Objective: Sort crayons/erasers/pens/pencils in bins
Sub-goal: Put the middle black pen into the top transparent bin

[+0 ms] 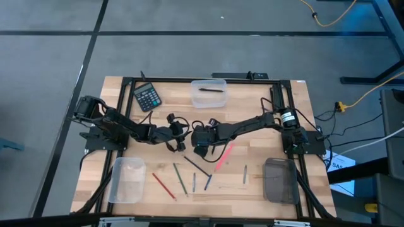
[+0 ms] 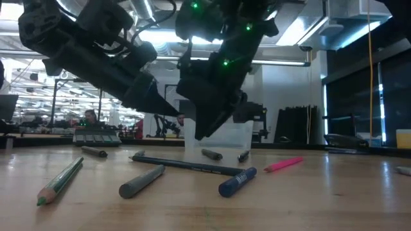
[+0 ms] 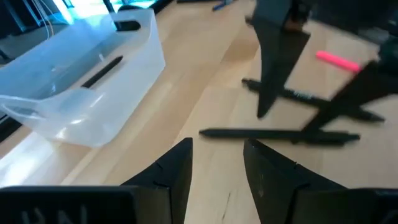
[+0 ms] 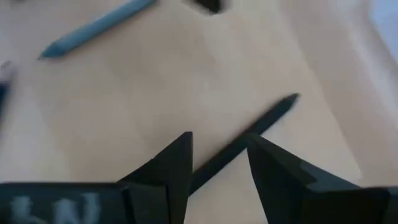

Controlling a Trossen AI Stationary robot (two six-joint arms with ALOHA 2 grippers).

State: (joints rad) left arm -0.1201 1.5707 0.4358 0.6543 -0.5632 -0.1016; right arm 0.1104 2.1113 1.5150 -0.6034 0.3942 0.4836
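Both robot arms are dark, almost black, and made of chunky links joined one after another. The left arm has thin black cables that loop out near its front end. The right arm has a small round silver-white part near its base and more black cables there. Seen from low down, small green lights glow on the dark body of one arm. Each end effector has two flat black fingers shaped like wedges, wide at the back and narrowing to a point.
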